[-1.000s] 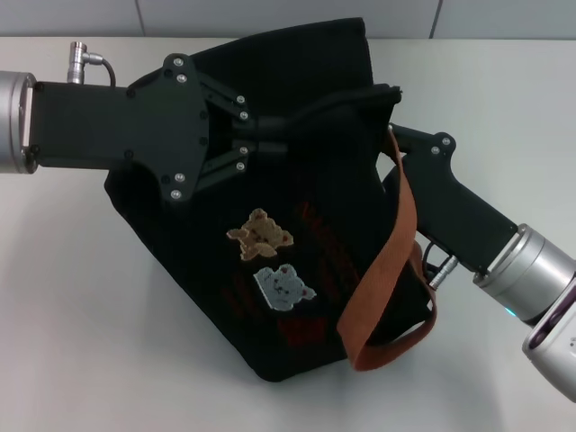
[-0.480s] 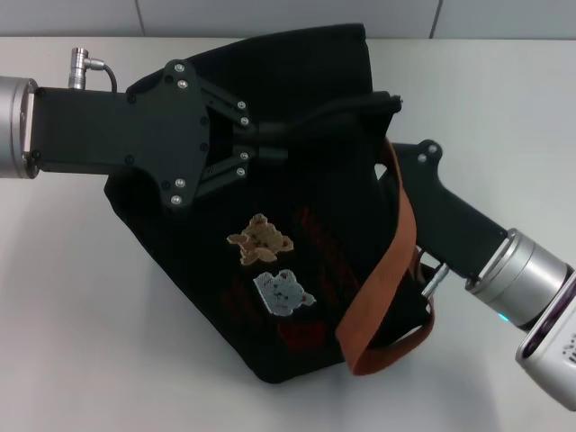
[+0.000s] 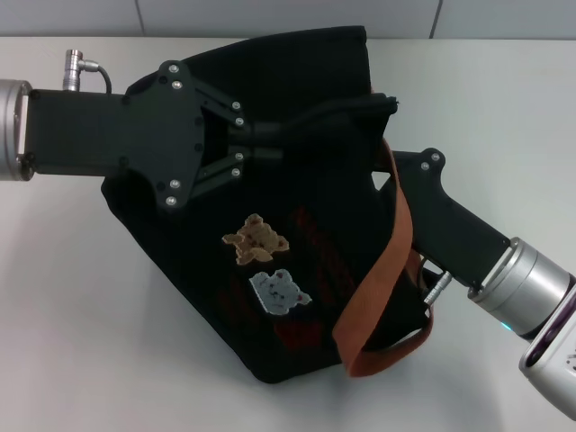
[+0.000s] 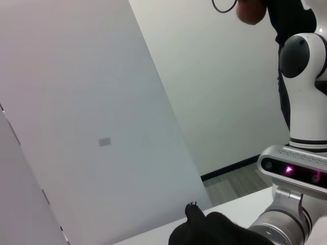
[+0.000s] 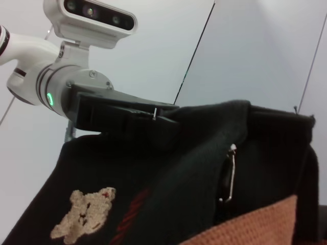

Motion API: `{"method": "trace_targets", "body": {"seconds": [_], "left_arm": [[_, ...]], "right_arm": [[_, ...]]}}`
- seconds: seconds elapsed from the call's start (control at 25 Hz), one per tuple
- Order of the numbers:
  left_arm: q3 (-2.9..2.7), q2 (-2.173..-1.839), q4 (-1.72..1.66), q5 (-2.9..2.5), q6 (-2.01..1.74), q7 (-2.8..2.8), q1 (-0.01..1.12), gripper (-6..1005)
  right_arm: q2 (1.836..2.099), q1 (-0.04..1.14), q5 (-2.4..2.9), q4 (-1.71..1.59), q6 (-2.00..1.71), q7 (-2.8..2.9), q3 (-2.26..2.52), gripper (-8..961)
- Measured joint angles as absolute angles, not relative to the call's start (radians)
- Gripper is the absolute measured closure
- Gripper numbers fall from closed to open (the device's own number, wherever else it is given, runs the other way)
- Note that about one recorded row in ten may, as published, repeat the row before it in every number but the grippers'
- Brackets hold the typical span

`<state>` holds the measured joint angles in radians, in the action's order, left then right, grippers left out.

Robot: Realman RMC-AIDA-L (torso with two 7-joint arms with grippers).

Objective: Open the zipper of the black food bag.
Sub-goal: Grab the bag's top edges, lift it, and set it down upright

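The black food bag lies tilted on the white surface, about midway between the surface's left and right edges, with its upper end toward the far edge and its lower corner toward the near edge. On the side facing up sit a tan bear patch and, just below it, a pale grey patch, the two nearly touching. One orange-brown handle runs down the bag's right side and loops round by the lower right corner. The left pincer reaches in from the left edge of the surface, across the upper part of the bag; its long dark fingers lie close together and are pinched on a raised fold of black fabric near the middle of the bag's upper part. The right pincer comes in from the near right, pressed against the bag's right side just behind the handle; whether it is apart or together I cannot tell, since the bag and the strap hide its tips. In the right wrist view the zipper shows as a slim silver pull tab hanging upright against the black fabric, just above the orange-brown webbing, with the left arm's dark pincer body lying across the bag's top edge beyond it and the bear patch lower down.
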<state>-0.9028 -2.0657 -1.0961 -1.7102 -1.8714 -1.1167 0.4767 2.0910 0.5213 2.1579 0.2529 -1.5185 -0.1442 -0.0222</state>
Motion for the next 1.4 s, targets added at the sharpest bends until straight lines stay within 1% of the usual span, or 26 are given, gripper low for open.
{"method": "trace_targets", "body": {"seconds": [0.8,1.16,1.4], "left_arm": [[-0.796,-2.062,-1.092,-1.667,-1.924,-1.076,0.422,910],[-0.719,-2.059,-1.079,-1.662,-1.934,-1.056,0.392,910],[-0.694,-2.052,-1.037,-1.659,-1.935,-1.033,0.374,910]], "right_arm": [[2.088,0.46,2.149,0.24,-1.477,-0.144,-0.025,943],[2.085,0.384,2.15,0.212,-1.48,-0.144,-0.025,938],[2.083,0.359,2.149,0.196,-1.492,-0.143,-0.026,935]]}}
